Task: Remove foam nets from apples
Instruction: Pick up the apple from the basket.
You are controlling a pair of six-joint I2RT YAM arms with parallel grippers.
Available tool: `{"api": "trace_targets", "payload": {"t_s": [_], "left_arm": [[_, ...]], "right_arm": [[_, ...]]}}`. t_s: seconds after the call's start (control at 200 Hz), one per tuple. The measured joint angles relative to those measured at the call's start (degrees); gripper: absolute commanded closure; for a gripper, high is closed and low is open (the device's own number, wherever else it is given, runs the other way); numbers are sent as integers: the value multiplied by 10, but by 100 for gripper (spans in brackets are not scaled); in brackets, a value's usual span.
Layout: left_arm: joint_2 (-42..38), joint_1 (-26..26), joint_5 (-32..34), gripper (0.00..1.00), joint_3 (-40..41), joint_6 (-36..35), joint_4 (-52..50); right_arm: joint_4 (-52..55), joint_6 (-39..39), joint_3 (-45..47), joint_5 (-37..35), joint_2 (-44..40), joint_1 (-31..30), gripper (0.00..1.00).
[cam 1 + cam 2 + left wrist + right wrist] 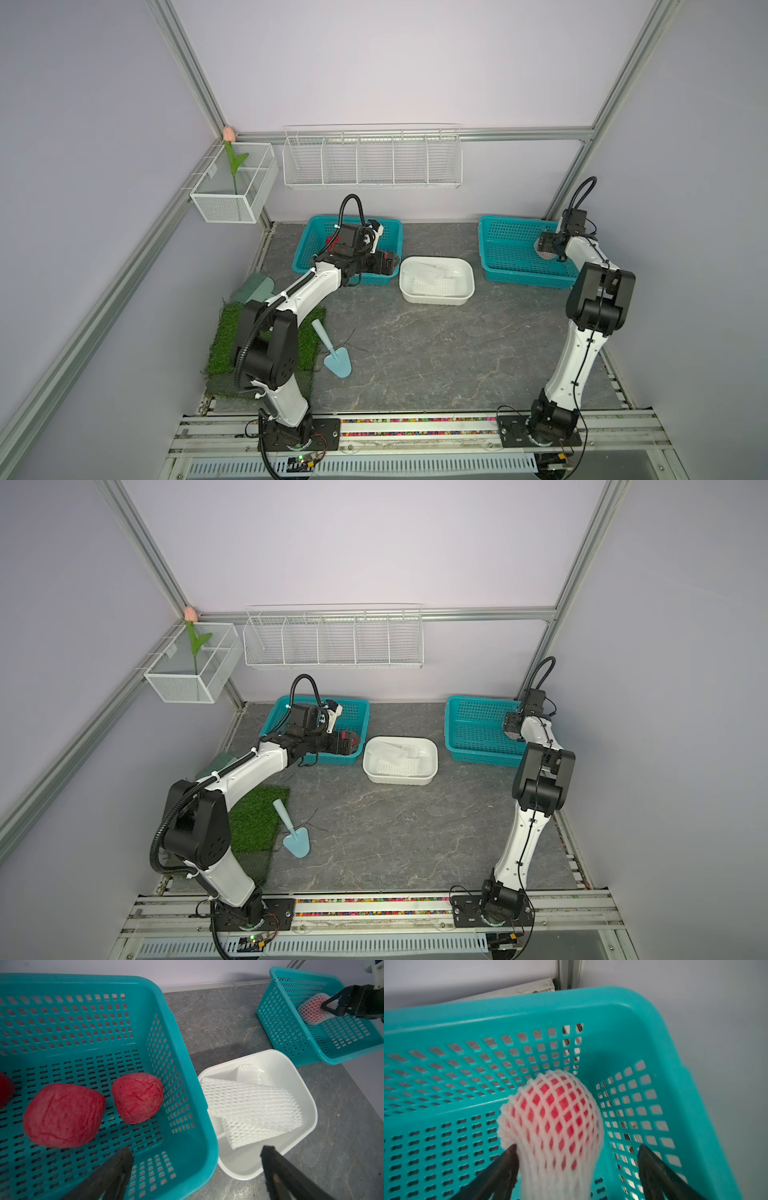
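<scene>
Grey tabletop fills both top views; right wrist shows netted apple.

I count three bare round apples, pinkish-red and streaked, one deeper red, in the teal slotted plastic basket at eleven o'clock. Flattened white foam mesh nets, seemingly three, lie piled in the white plastic tub at twelve. One netted red apple sits in the second teal basket at two.

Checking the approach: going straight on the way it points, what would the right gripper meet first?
The foam net around the apple, between the jaws of the open right gripper, in the teal basket; depth unclear.
</scene>
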State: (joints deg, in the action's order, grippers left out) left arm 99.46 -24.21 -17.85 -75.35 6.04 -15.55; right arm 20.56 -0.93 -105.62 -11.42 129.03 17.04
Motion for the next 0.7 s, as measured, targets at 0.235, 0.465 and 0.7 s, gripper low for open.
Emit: {"api": "trace_targets", "payload": {"t_s": [0.235,0.465,0.7], "left_arm": [[16,-8,0,1,-21,3,-2],[16,-10,0,1,-22,9,-7],[10,-10,4,1,-22,9,-10]], "right_arm": [[56,-2,-79,30,42,-2,9],[90,1,-80,86,43,-2,1],[93,8,-73,121,43,-1,22]]}}
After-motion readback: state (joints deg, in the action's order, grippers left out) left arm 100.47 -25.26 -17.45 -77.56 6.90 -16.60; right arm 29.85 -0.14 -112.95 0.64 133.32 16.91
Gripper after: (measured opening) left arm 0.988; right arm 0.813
